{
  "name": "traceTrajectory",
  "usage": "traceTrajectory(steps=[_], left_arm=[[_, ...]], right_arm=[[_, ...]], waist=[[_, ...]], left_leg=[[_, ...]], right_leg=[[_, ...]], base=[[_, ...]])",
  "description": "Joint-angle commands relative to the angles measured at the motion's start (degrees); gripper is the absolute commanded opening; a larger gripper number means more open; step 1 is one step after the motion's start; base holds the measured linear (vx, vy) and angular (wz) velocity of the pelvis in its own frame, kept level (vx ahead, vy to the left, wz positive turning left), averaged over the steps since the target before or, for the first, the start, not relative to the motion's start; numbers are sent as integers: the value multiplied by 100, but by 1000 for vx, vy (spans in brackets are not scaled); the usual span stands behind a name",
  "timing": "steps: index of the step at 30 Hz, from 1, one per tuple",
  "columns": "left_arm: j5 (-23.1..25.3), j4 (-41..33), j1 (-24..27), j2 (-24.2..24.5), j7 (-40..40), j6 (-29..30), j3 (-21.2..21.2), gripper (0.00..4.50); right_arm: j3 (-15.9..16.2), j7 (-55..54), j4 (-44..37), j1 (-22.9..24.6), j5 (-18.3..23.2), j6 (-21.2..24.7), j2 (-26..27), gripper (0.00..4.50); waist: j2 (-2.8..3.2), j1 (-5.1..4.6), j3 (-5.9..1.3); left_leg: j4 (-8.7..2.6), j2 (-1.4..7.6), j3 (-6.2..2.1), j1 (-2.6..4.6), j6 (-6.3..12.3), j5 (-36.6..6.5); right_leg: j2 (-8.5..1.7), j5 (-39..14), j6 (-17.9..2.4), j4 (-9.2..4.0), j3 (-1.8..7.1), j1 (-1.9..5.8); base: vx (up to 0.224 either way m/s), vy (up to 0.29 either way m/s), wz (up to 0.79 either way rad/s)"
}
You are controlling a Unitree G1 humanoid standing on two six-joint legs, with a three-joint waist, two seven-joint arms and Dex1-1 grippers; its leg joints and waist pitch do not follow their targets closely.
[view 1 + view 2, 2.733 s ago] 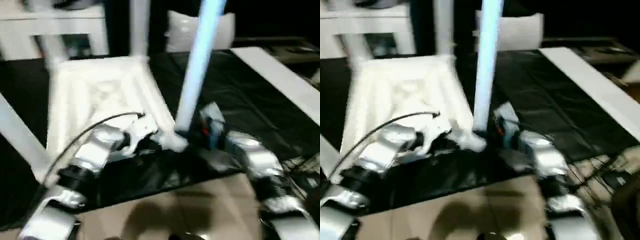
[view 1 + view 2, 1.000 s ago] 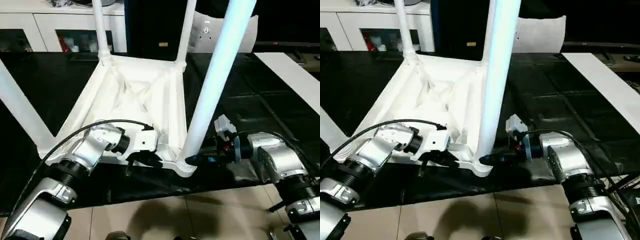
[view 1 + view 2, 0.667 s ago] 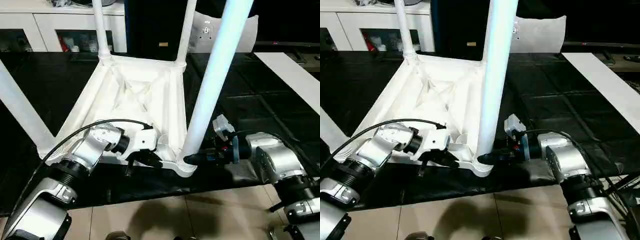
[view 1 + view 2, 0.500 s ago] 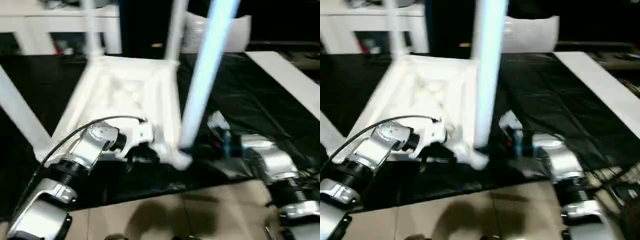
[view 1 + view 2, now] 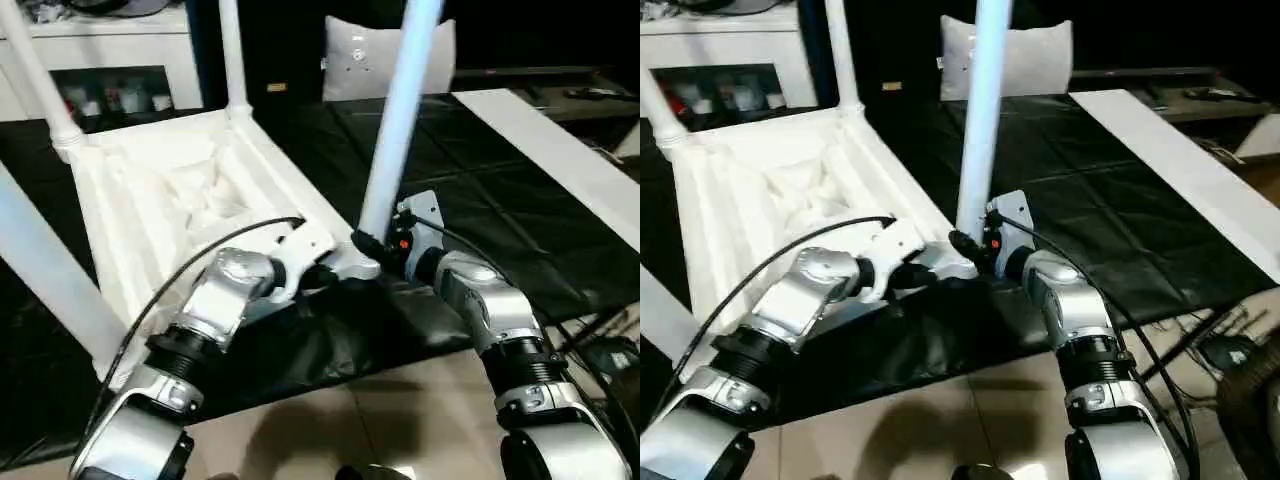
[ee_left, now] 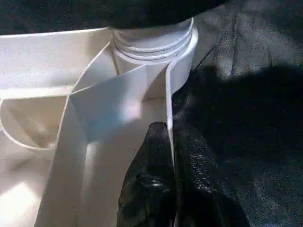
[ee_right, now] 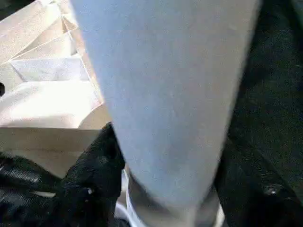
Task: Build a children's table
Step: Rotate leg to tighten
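now the near corner socket [image 5: 352, 266] holds a leg [image 5: 396, 120].

No text, label, brand, number or sign can be read on anything here.

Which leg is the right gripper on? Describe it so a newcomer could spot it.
Find the upturned white tabletop on the black sheet. At its near right corner stands one leg, with the right gripper around its base. It is the right-hand one of the two nearer legs.
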Motion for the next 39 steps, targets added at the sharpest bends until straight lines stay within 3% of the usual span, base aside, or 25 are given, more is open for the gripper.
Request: traceTrajectory(steps=[1,3,6,8,14,18,19,23,29,35,39], left_arm=[[-22,-184,-82,-36,-167,-334,-216,0],[46,-130,-54,105,-239,-575,-250,0],[45,-100,-14,261,-383,-775,-264,0],[-36,-89,48,501,-820,-1150,-338,0],[-136,-65,61,906,-1727,-1685,-626,0],[-209,-28,31,1075,-2181,-2009,-731,0],[-328,-100,33,1192,-2609,-2160,-803,0],[-283,-75,-22,1320,-2940,-2366,-947,0],[-433,-151,-72,1288,-3263,-2361,-998,0],[-413,-29,-164,1235,-3306,-2479,-1015,0],[-424,-6,-172,1232,-3286,-2462,-989,0]], right_arm=[[188,413,-123,116,15,-70,-72,300],[174,653,-159,172,58,-186,-249,330],[163,1059,-218,245,129,-350,-504,349],[300,1856,-408,394,206,-428,-958,366],[487,2949,-502,464,282,-642,-1518,375],[614,3555,-484,470,327,-879,-1769,375],[683,3909,-473,459,383,-903,-1872,360],[851,4363,-603,503,459,-873,-1918,330],[1020,4653,-674,557,559,-816,-1840,281],[1112,4834,-731,599,633,-608,-1772,223],[1130,4860,-813,650,680,-522,-1784,208]], waist=[[33,39,-429],[47,101,-442],[33,116,-441],[34,181,-420],[42,218,-397],[34,279,-405],[42,337,-419],[40,381,-420],[34,443,-418],[51,457,-427],[61,457,-425]], left_leg=[[-358,204,-56,-10,447,-648],[-360,202,-53,-14,483,-557],[-365,216,-42,-12,500,-506],[-371,223,-35,8,525,-649],[-375,212,-37,32,426,-885],[-375,237,-32,42,436,-823],[-374,243,-34,43,440,-764],[-377,269,-28,31,431,-738],[-380,262,-23,44,359,-779],[-379,261,-29,43,323,-754],[-382,255,-32,41,287,-785]], right_leg=[[-525,-1872,-699,-412,351,355],[-530,-1607,-743,-376,364,379],[-522,-1412,-817,-350,377,384],[-527,-1561,-793,-377,378,383],[-532,-2144,-625,-446,360,362],[-521,-2068,-659,-425,362,352],[-527,-1940,-709,-396,361,361],[-530,-1755,-793,-356,367,362],[-540,-2031,-676,-388,369,359],[-532,-1957,-682,-389,362,361],[-532,-1973,-659,-393,359,367]], base=[[0,0,0],[0,0,0],[0,0,0],[0,0,0],[0,0,0],[0,0,0],[0,0,0],[0,0,0],[0,0,0],[0,0,0],[0,0,0]])
